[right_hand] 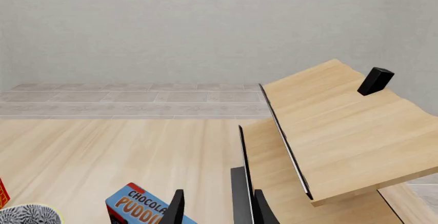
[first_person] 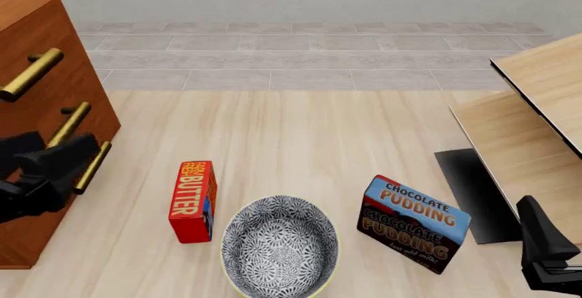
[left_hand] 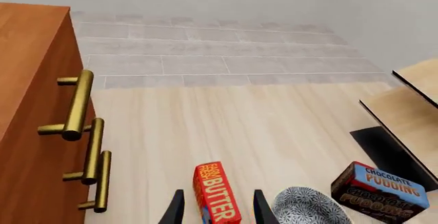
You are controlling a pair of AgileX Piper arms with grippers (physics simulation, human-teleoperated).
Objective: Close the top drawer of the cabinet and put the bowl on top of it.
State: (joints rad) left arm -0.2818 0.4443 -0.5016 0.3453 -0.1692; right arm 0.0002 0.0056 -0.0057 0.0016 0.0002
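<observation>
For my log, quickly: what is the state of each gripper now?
Left gripper: open, holding nothing.
Right gripper: open, holding nothing.

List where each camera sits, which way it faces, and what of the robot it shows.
Front view: above and behind the arms, looking forward and down at the cabinet, bowl and butter box; both arms at the edges.
Left wrist view: behind the left gripper, facing the butter box and cabinet handles.
Right wrist view: behind the right gripper, facing the pale wood furniture.
All share the chocolate pudding box.
</observation>
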